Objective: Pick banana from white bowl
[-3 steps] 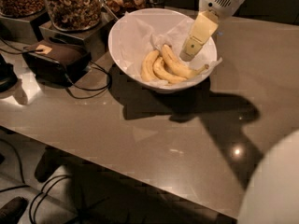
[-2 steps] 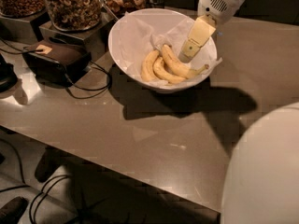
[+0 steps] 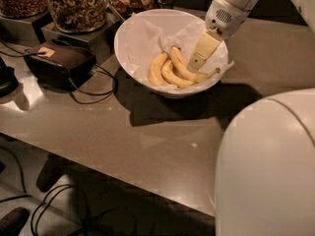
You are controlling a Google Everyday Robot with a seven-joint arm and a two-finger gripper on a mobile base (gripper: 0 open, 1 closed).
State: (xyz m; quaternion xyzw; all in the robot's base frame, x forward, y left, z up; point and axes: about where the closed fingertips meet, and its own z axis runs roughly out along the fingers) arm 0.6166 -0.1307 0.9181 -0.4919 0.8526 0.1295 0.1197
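The gripper is inside the white bowl, its tip at the banana. Whether the jaws are wide or narrow cannot be told.

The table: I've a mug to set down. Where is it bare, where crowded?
Bare: the table in front, bordered by the white bowl, the cable loop and the near edge. Crowded: back left, with nut jars and a dark box. The gripper is down in the bowl at the banana.

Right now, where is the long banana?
The banana lies in the white bowl, rightmost of three, stem toward the right rim; the hand is at its middle.
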